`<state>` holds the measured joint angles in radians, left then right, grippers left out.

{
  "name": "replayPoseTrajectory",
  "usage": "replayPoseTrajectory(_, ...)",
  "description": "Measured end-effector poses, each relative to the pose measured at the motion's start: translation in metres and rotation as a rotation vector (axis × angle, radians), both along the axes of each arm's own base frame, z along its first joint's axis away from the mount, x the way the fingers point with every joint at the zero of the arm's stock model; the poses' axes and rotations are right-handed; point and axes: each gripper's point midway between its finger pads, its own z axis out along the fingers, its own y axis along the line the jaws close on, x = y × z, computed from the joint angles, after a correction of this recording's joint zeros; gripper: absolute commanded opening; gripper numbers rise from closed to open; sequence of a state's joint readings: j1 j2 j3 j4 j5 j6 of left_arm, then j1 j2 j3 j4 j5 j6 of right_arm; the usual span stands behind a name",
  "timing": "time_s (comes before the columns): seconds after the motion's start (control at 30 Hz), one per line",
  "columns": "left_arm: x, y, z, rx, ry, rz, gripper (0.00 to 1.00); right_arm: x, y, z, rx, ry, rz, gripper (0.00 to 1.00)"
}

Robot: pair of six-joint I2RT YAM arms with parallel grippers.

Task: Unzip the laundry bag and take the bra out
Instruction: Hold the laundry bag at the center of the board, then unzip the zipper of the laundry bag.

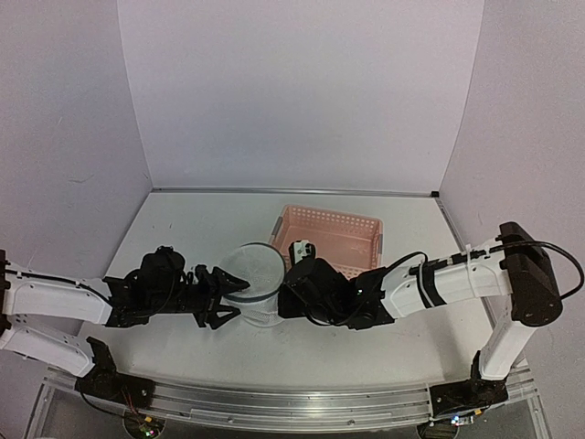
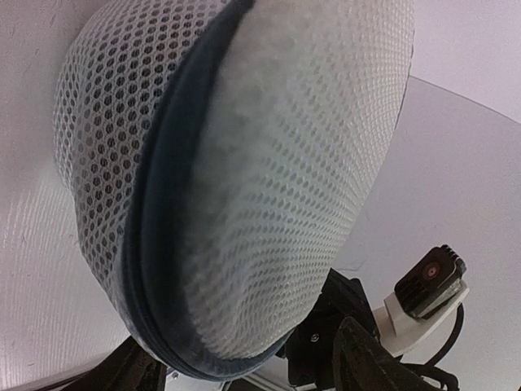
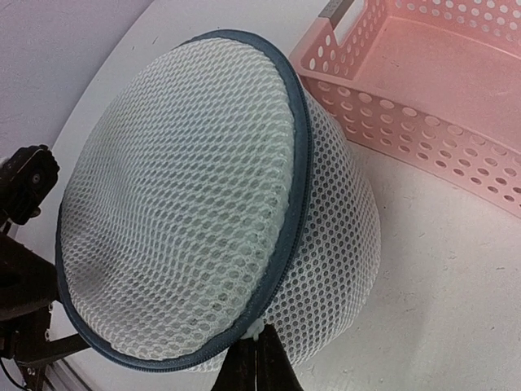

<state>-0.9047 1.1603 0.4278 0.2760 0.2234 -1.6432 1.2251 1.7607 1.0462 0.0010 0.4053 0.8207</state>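
left arm [image 1: 50, 300]: white link shells, black joint housings; right arm [image 1: 457, 282] same scheme, plus a bulky black elbow block [image 1: 530, 274]; thin black cable [image 1: 559, 248] loops off that block; white zip tie [image 1: 469, 251] on the white link; black bases [image 1: 110, 377] under each arm; left gripper [image 1: 230, 297] and right gripper [image 3: 256, 362] matte black with tapered fingers; wrist camera [image 2: 430, 281] black, reddish lens, white bracket

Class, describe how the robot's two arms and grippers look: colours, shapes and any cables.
Both the left arm and the right arm have white tube-like links joined by chunky black joints. Each ends in a black two-finger gripper: the left gripper and the right gripper. A black cable loops along the right arm, strapped by a white cable tie.
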Motion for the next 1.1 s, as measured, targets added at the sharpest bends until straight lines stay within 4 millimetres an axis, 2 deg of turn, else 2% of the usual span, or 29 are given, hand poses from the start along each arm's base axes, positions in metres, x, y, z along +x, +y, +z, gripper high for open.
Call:
replayPoseTrajectory(0.23,0.013,0.0,-0.003,-0.01,-0.004,0.069,0.55,-0.004,0.003,0.001,0.005,-0.003,0.01,0.0)
replayPoseTrajectory(0.43,0.017,-0.002,-0.015,0.002,0.014,0.085,0.28,-0.011,0.003,-0.003,-0.007,-0.008,0.029,0.0)
replayPoseTrajectory(0.67,0.022,-0.003,-0.01,-0.01,-0.013,0.085,0.0,-0.025,-0.006,-0.008,-0.034,-0.019,0.068,0.0)
replayPoseTrajectory(1.1,0.018,0.001,-0.001,-0.053,-0.057,-0.027,0.0,-0.049,-0.03,0.013,-0.031,-0.161,0.24,0.0)
